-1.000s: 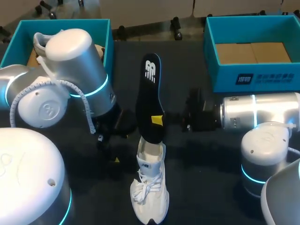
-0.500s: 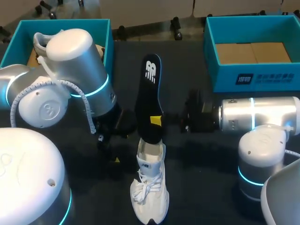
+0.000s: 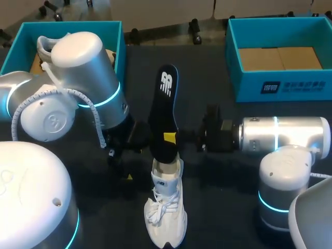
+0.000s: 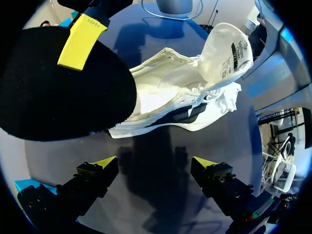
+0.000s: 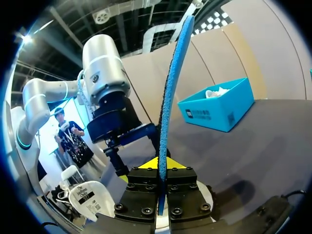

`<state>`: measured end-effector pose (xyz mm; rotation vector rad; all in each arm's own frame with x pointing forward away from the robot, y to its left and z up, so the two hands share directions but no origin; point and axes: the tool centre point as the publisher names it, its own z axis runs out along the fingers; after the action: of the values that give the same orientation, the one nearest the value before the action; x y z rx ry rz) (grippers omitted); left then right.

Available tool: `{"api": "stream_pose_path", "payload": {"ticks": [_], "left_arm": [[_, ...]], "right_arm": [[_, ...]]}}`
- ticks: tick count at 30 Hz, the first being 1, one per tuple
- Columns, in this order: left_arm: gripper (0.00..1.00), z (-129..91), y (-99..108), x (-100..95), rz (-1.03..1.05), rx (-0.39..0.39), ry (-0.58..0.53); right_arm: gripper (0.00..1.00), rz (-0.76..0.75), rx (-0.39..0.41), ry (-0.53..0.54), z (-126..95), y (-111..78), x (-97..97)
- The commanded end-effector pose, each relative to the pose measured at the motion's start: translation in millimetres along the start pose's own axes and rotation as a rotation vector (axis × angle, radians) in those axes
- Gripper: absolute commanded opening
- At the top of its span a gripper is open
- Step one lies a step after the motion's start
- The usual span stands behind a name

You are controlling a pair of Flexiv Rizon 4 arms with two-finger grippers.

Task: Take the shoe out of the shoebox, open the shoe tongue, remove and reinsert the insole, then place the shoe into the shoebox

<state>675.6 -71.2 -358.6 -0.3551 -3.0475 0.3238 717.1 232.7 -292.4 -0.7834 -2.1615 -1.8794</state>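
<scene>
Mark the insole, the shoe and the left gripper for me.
insole (image 3: 164, 109), head view, middle of its black top face.
shoe (image 3: 164, 206), head view, on the white laces.
left gripper (image 4: 153, 163), left wrist view, midway between its open fingers.

The insole (image 3: 165, 111) is shown with a matt black, felt-like top and a rough blue underside. The shoe (image 3: 166, 212) is made of white woven cloth. The tabletop (image 3: 223, 207) is covered in dark matt material. The left arm (image 3: 88, 72) is cased in satin silver metal. The right shoebox (image 3: 280, 85) is formed of teal cardboard.
</scene>
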Motion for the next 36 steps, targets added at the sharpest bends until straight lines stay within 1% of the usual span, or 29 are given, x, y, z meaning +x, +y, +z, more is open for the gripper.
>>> {"api": "stream_pose_path", "payload": {"ticks": [1, 9, 36], "left_arm": [[1.0, 1, 0, 0.4, 0.001, -0.001, -0.001], [1.0, 1, 0, 0.4, 0.001, -0.001, -0.001], [1.0, 1, 0, 0.4, 0.001, -0.001, -0.001]], "right_arm": [[0.0, 0.003, -0.003, -0.004, 0, -3.4, 0.9], [0.0, 0.013, -0.013, 0.0, -2, -9.8, 0.8], [0.0, 0.045, -0.019, 0.025, 0, -25.7, 2.2]]}}
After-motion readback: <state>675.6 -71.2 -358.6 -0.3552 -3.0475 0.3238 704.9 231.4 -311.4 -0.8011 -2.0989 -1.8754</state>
